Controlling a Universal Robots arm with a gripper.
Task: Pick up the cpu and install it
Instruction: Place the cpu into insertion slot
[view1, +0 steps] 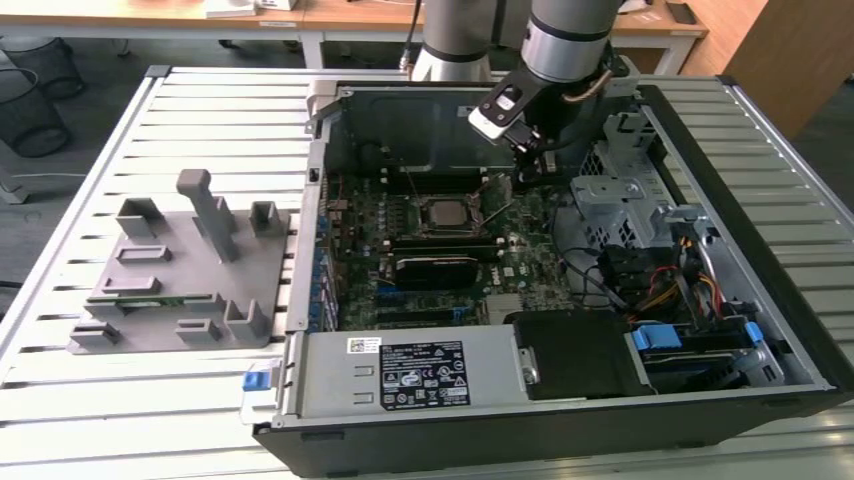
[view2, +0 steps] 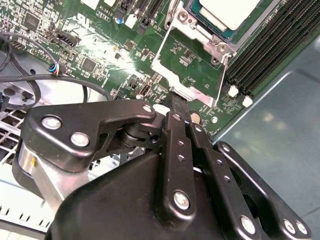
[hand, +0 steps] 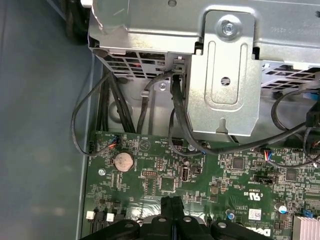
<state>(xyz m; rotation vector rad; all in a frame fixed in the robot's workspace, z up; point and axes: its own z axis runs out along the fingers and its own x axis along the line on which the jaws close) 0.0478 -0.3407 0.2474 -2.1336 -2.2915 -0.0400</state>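
**A:** Where is the cpu?

**B:** The cpu lies flat in its socket at the middle of the exterior view, silver top up. It looks seated, so I judge the picking is done and the work now is securing it.

**A:** And round it?

**B:** In the second wrist view a metal frame lies just beside the chip. It seems to be swung open, with green board showing through its window.

**A:** The hand?

**B:** The hand has its fingers pressed together with nothing between them. The tips hover near that frame's outer edge; I cannot tell whether they touch it. In the exterior view the hand hangs up and to the right of the socket, inside the case.

**A:** How to do this step well?

**B:** I'd keep the closed tips on metal only, never on the chip's lid. I'd also move slowly and stay clear of the cables.

**A:** Anything else?

**B:** The grey fixture stands on the table at the left of the frame, well apart.
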